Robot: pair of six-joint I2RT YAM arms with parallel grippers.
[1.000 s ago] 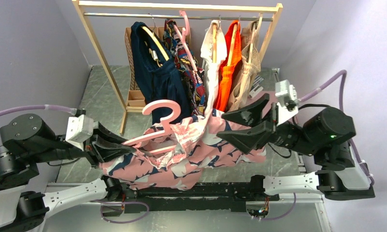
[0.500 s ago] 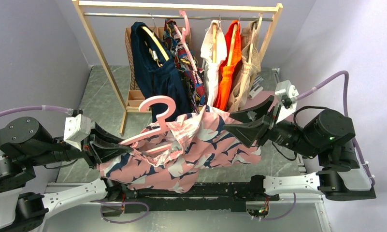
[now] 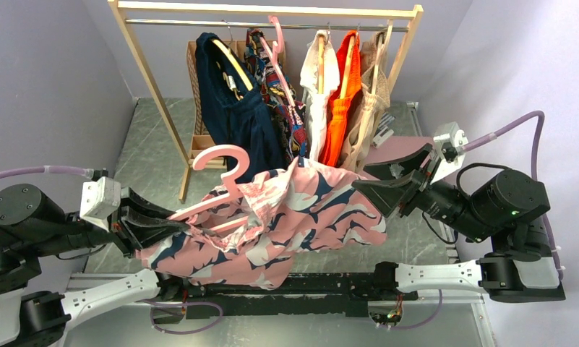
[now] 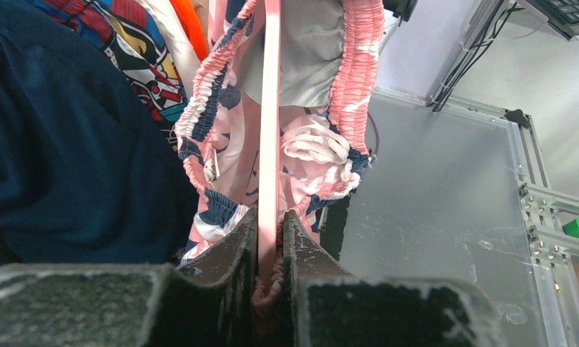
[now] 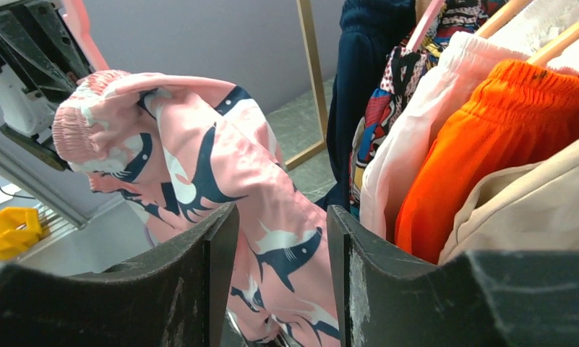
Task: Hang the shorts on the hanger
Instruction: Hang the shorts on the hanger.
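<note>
The pale-pink hanger is held tilted above the table, hook up. My left gripper is shut on its lower left end, with a bunch of gathered waistband pinched beside the bar. The pink shorts with the navy and white print drape over the hanger and hang down to the right. In the left wrist view the elastic waistband loops round the bar. My right gripper hovers at the right edge of the shorts, open. In its wrist view the fabric shows beyond the gap between its fingers.
A wooden clothes rack stands behind. On it hang a navy garment, a multicolour patterned one, a white one, an orange one and a beige one. A wooden box sits at its foot.
My left arm has drawn back to the left, carrying the hanger and shorts with it. My right gripper has pulled away to the right, off the shorts.
</note>
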